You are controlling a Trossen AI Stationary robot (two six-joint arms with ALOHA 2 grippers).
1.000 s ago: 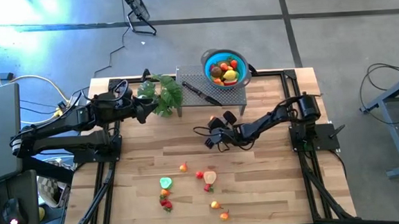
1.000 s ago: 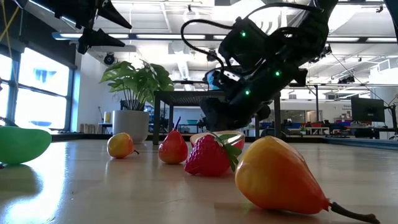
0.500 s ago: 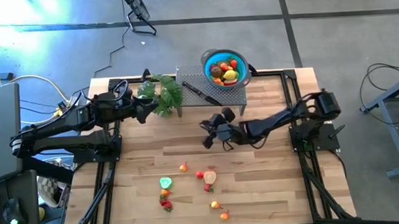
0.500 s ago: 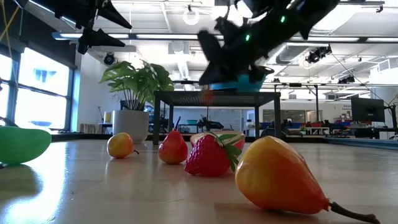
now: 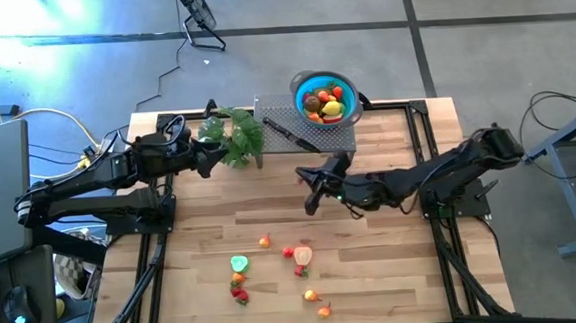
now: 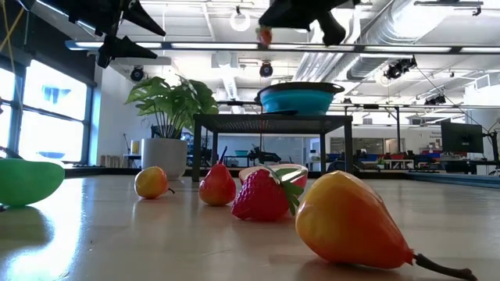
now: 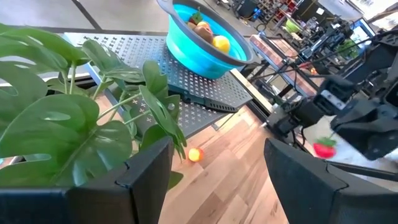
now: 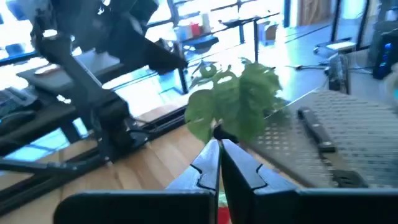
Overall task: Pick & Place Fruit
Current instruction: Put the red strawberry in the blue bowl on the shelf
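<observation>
Since a second ago I've lifted the right pincer point(image 5: 308, 188) toward the blue bowl point(image 5: 303, 86), clamped on a strawberry point(image 7: 324, 148), while the left pincer point(image 5: 211, 154) waits agape by the plant point(image 5: 236, 135).

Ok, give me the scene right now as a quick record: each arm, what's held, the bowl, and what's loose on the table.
right gripper: raised above mid-table, fingers shut on a small red fruit
left gripper: waiting by the leafy plant, fingers open, empty
blue bowl: on the perforated metal stand, already holds several fruits
knife: lying on the stand
loose fruit: cluster on the near part of the table
</observation>
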